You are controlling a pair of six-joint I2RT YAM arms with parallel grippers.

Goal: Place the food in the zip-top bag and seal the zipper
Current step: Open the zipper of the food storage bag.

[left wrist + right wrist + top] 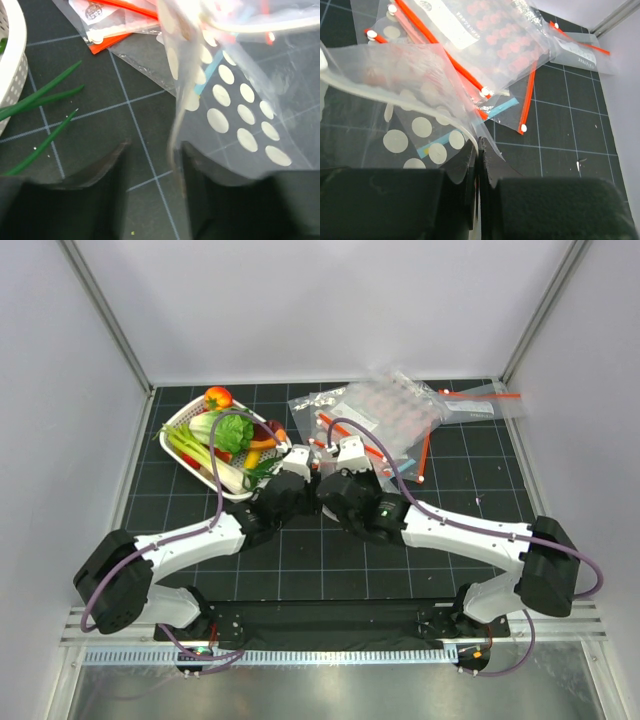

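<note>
The lettuce head point(232, 430) and the small orange-red piece point(218, 397) lie in the white basket point(176, 418) at the left. The polka-dot bag point(415, 127) is lifted off the mat between my two grippers, its pale zipper strip point(355, 86) curving along the open mouth. My right gripper point(479, 150) is shut on one edge of the bag's mouth. My left gripper point(152, 175) is open, and the bag's other edge point(175, 140) hangs between its fingers, close to the right finger point(202, 190). Both grippers point(297, 455) point(348, 452) sit side by side at the table's middle.
A pile of printed clear bags with red-orange strips point(400, 410) lies behind the grippers and shows in the right wrist view point(495, 40). Long green onions point(40, 100) stick out of the basket point(12, 55) onto the black grid mat.
</note>
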